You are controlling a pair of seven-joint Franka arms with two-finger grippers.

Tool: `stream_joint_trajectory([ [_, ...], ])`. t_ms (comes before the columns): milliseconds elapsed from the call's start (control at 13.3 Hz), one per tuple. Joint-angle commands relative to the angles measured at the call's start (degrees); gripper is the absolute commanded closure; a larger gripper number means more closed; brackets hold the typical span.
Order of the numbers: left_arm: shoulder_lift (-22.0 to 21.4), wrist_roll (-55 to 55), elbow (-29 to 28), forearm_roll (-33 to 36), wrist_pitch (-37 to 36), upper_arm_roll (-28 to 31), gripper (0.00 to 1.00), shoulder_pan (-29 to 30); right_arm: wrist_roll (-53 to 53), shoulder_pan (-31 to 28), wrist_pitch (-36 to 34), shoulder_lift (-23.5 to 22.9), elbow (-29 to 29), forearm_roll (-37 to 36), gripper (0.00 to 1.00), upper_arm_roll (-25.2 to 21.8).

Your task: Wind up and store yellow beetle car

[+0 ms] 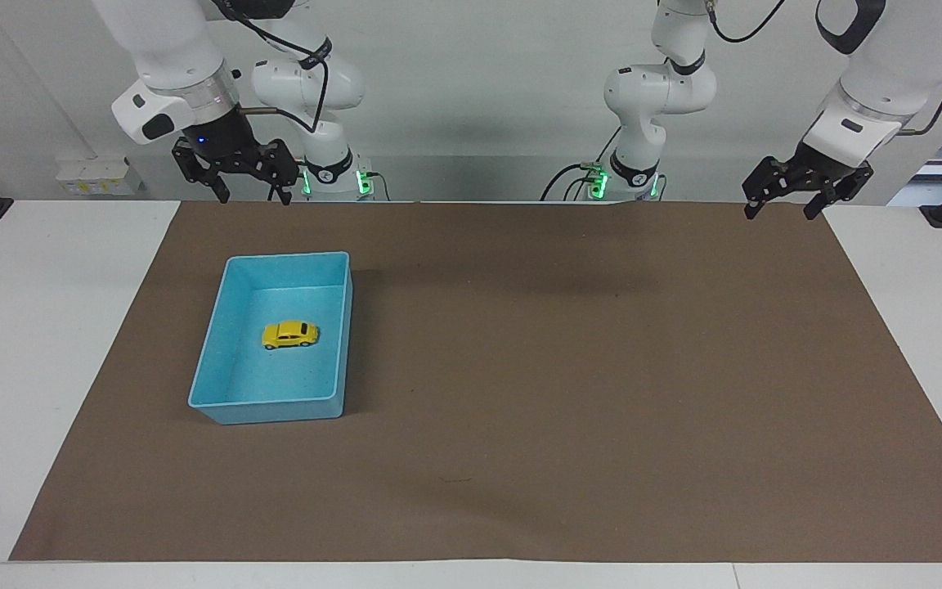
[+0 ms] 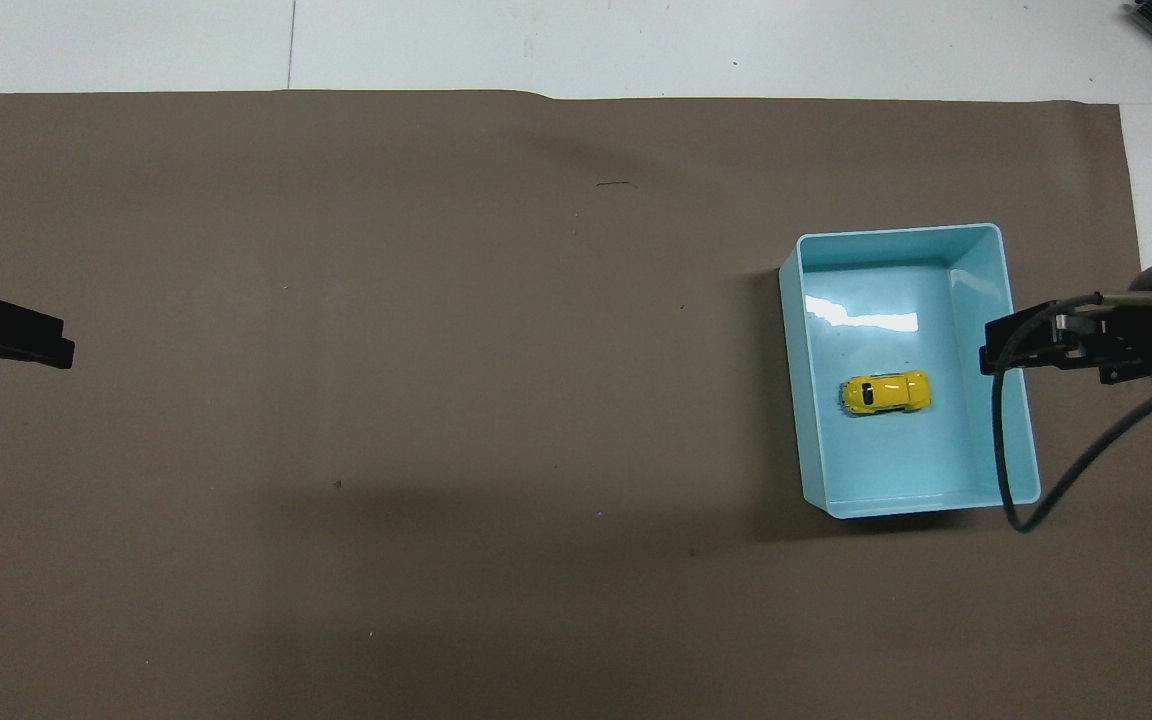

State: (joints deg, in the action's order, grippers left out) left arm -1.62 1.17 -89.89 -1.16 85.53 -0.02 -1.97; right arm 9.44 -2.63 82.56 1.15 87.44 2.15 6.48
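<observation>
Yellow beetle car (image 1: 289, 334) is sitting on its wheels inside the light blue tray (image 1: 206, 375), toward the right arm's end of the surface. Right end effector (image 1: 247, 195) is hanging over the brown mat (image 1: 569, 368) edge by its base, fingers apart, empty. Left end effector (image 1: 787, 209) is waiting at its own end, fingers also apart. Car is looking light, rigid, glossy (likely slippery); best pinched across the body sides, wheels kept free.
</observation>
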Motion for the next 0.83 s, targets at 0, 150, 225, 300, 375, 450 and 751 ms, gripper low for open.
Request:
stream_joint_trajectory([
  [0, -0.93, 0.59, -0.98, -0.15, -0.45, -0.68, 0.0, 1.0, 1.28, -0.62, -3.46, -2.03, -4.73, -1.1, 0.0, 0.29],
  [150, -0.85, 0.59, -0.99, -0.15, -0.45, -0.68, 0.0, 1.0, 0.93, -0.8, -2.58, -2.03, -4.65, -1.19, 0.0, 0.29],
  [225, -0.93, 0.59, -0.9, -0.15, -0.45, -0.68, 0.0, 1.0, 0.41, -0.8, -2.32, -2.03, -4.56, -2.06, 0.0, 0.37],
  [300, -0.85, 0.59, -0.98, -0.15, -0.45, -0.68, 0.0, 1.0, 0.31, -0.71, -2.32, -2.03, -4.56, -3.54, 0.0, 0.55],
  [375, -0.85, 0.59, -0.99, -0.15, -0.45, -0.68, 0.0, 1.0, 0.4, -0.71, -2.32, -2.03, -4.56, -3.99, 0.0, 0.55],
  [450, -0.93, 0.59, -0.99, -0.15, -0.45, -0.68, 0.0, 1.0, 0.31, -0.62, -2.32, -1.94, -4.56, -3.91, 0.0, 0.55],
  [751, -0.93, 0.59, -0.99, -0.15, -0.45, -0.68, 0.0, 1.0, 1.01, -0.62, -2.23, -1.5, -4.39, -3.12, 0.0, 0.37],
])
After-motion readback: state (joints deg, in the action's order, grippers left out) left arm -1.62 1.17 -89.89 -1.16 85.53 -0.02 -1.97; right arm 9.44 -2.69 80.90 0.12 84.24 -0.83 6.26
